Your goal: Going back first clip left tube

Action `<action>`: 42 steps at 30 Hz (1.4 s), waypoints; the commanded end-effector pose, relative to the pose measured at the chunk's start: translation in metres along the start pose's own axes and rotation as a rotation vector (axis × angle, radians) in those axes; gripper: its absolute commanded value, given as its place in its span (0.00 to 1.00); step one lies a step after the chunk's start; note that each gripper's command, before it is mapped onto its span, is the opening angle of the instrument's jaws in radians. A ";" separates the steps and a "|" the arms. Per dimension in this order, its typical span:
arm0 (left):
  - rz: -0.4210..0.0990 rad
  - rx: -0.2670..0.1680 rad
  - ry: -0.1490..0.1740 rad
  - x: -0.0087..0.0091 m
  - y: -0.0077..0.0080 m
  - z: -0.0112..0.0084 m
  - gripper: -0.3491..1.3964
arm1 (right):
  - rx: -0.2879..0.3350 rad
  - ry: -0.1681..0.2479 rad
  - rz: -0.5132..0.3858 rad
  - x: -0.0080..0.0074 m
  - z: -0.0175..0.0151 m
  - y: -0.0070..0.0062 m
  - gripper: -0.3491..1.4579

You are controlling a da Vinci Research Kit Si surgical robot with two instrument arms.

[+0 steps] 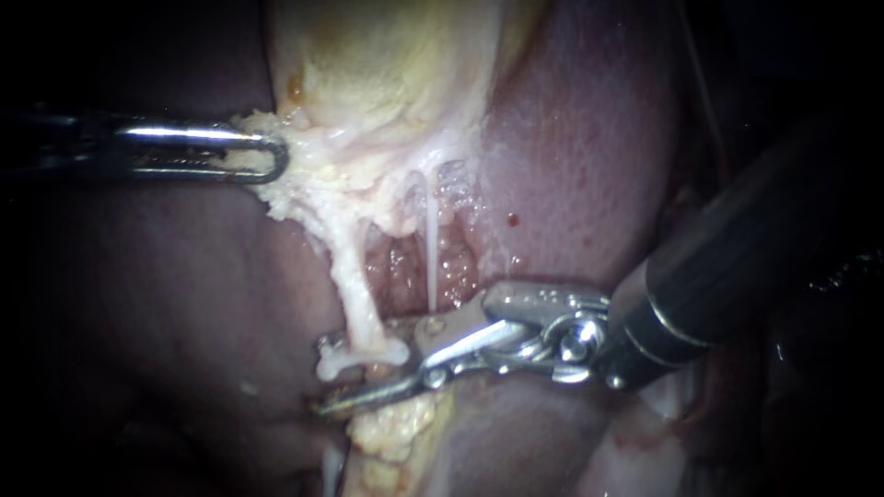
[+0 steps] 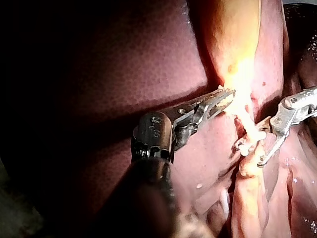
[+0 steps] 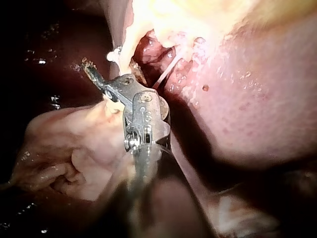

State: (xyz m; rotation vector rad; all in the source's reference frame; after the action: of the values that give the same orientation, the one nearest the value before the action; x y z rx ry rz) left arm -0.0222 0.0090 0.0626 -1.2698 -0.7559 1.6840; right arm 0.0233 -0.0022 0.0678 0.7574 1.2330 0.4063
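A white clip (image 1: pixel 354 357) sits across the lower end of the left tube (image 1: pixel 345 276), a thick pale strand. Just beside the clip, the right instrument (image 1: pixel 373 370) has its jaws open, one jaw above the clip's end and the longer one below it. A thin tube (image 1: pixel 431 248) runs down to the upper jaw. Well above the clip, the left instrument (image 1: pixel 272 158) grips pale tissue (image 1: pixel 304 175) at the edge of the gallbladder (image 1: pixel 387 64). The liver (image 1: pixel 589 138) lies behind.

Pale yellow gallbladder (image 1: pixel 387 64) at twelve o'clock; mottled reddish-pink liver (image 1: pixel 589 138) at two; cream left tube (image 1: pixel 354 294); white clip (image 1: pixel 343 364) at seven o'clock.
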 end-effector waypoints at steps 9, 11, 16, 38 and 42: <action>0.000 0.000 0.000 0.0000 0.0001 0.0000 0.00 | -0.087 0.018 -0.148 -0.0004 -0.0013 0.0018 0.47; 0.000 0.000 0.000 0.0000 0.0001 0.0000 0.00 | -0.086 0.017 -0.157 -0.0005 -0.0016 0.0018 0.47; 0.000 0.000 0.000 0.0000 0.0001 0.0000 0.00 | -0.077 0.012 -0.229 -0.0008 -0.0030 0.0012 0.47; 0.001 0.000 0.000 -0.0002 0.0001 -0.0001 0.00 | -0.161 0.025 -0.310 0.0004 -0.0195 -0.0016 0.47; 0.002 0.001 0.001 -0.0003 0.0001 0.0001 0.00 | -0.159 0.025 -0.312 0.0001 -0.0198 -0.0016 0.47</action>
State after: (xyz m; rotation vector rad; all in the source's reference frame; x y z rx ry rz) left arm -0.0223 0.0086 0.0627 -1.2705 -0.7533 1.6851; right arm 0.0044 0.0026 0.0638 0.4164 1.3005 0.2546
